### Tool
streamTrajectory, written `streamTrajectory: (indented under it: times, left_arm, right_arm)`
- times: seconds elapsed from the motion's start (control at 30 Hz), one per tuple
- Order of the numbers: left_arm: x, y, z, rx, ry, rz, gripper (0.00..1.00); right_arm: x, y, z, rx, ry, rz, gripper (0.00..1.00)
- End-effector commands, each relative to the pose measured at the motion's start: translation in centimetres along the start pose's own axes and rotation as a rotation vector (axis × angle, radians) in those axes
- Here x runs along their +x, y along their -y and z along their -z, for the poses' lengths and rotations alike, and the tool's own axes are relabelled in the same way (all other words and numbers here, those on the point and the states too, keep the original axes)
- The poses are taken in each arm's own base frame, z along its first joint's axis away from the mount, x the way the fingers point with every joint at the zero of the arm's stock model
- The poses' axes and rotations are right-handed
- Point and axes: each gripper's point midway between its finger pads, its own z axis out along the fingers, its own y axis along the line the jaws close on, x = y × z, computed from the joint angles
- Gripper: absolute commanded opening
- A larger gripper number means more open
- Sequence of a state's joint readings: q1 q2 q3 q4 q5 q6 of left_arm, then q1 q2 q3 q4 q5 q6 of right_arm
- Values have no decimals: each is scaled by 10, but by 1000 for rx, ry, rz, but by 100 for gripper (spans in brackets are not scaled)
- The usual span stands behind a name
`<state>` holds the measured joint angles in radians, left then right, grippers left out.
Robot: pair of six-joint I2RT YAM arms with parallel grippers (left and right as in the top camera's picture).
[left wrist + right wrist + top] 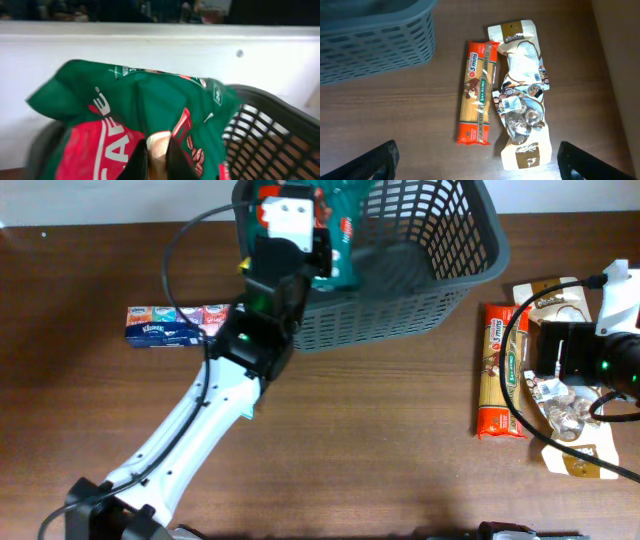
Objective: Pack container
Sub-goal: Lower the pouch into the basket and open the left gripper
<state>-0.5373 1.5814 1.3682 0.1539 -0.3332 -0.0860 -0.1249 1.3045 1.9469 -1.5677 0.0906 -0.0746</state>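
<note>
Container (440,300) at worktop's (380,440) far edge; green coffee bag (125,110) hangs over its left end. Left tool (156,161) clamped on the bag, pointing nearly sideways. Right tool (477,162) spread wide, empty, right of container.

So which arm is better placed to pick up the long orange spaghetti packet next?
Right. The right gripper hangs open facing the long orange spaghetti packet, while the left gripper is shut on a green and red coffee bag over the dark grey plastic basket.
</note>
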Motion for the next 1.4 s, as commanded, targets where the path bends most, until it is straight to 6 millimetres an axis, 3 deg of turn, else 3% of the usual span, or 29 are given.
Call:
streamTrajectory:
  times: [0.0,0.17,0.4,0.57,1.07,1.37]
  left_arm:
    - [-32,13,11,30,80,16,2]
    - [-18,17,8,34,36,0,2]
    - [28,25,0,70,-113,-12,2]
    - [40,28,-2,87,-149,-15,2]
    - [39,24,-4,78,-147,-14,2]
    - [28,14,-8,57,-103,1,2]
  right_arm:
    - [-2,6,6,24,20,-19,99]
    - [-2,6,6,24,20,-19,99]
    - [-2,6,6,24,20,-19,99]
    - [-2,6,6,24,20,-19,99]
    - [-2,6,6,24,20,-19,99]
    - [-2,6,6,24,20,-19,99]
